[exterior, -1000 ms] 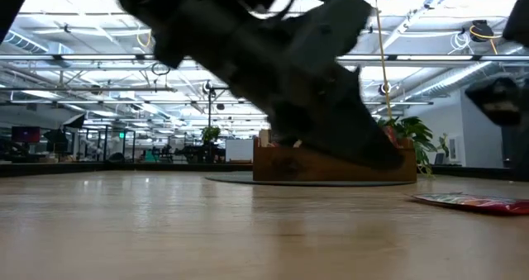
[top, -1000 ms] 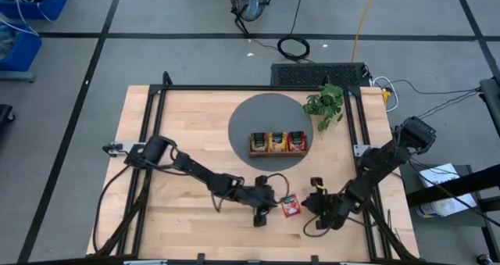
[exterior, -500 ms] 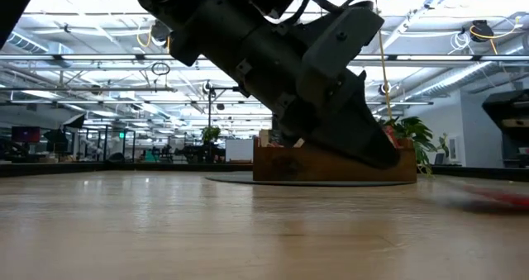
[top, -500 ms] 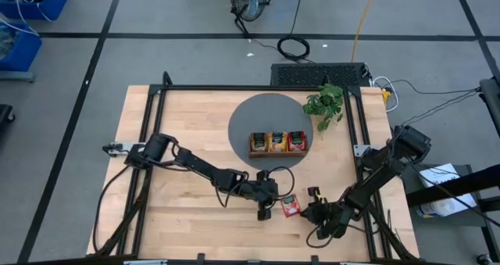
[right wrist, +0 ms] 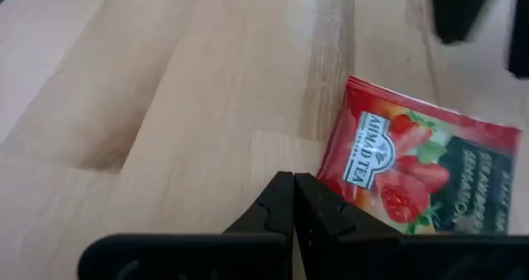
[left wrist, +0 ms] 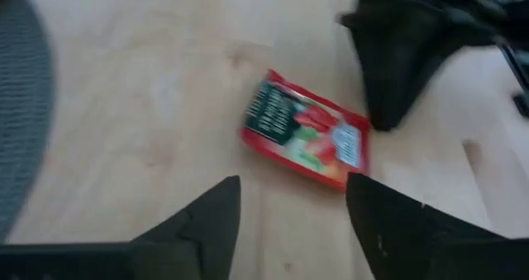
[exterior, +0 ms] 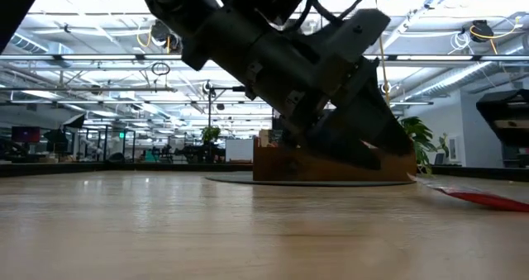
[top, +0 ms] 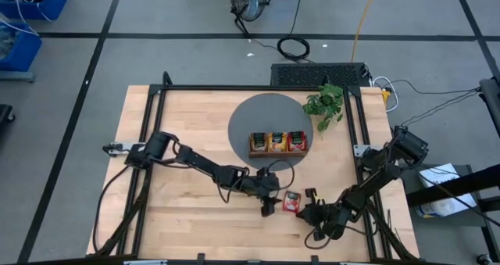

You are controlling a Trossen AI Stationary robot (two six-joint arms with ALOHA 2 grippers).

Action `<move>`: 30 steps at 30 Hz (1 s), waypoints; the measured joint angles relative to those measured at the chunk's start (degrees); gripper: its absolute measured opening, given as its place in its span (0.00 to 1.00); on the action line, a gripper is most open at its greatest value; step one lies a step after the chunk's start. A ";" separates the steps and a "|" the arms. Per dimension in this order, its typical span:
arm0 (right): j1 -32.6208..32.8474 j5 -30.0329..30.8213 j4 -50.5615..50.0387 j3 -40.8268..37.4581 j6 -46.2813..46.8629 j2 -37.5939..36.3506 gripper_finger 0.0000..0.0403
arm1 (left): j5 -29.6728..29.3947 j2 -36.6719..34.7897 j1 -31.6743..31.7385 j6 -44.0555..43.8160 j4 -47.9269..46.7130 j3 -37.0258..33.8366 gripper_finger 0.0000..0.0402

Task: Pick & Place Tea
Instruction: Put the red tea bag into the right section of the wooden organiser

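Observation:
One red tea sachet (top: 293, 202) lies on the wooden table near its front edge, printed side up (left wrist: 306, 140). My left gripper (top: 271, 208) stands open just to its left, fingers (left wrist: 211, 226) short of the sachet and touching nothing. My right gripper (top: 306, 211) is shut, and its tip (right wrist: 293, 181) is at the sachet's edge on the right side. More tea sachets stand in the brown wooden tray (top: 277, 144). My right gripper points its shut fingertips (right wrist: 285, 199) slanting down at the sachet's short edge (right wrist: 331, 171), coming from the table's right. I cannot tell whether they touch it.
The tray sits on a round grey mat (top: 250, 116) in the table's middle. A green leafy plant (top: 324, 105) stands at the back right. Black frame rails (top: 148, 140) run along the table's left and right sides. Bare wood lies to the left.
My left gripper has gone a little toward the table's back and has opened. My right gripper has come down and toward the sachet from the right. The sachet has shifted slightly on the table.

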 joint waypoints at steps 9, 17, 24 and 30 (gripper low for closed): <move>2.73 7.59 1.22 1.79 -9.39 -3.55 0.00 | 0.15 0.00 2.56 -9.01 1.22 0.00 0.63; 1.46 5.93 -0.51 1.83 -8.69 -2.90 0.00 | 0.12 0.34 1.80 -9.92 1.21 -0.01 0.63; 0.31 1.77 -0.94 1.94 -4.89 0.20 0.00 | -0.29 1.18 1.94 -10.40 0.79 -0.07 0.63; 0.29 1.34 -0.19 1.17 -3.80 0.45 0.00 | 0.28 1.07 1.82 -10.42 1.23 -0.04 0.63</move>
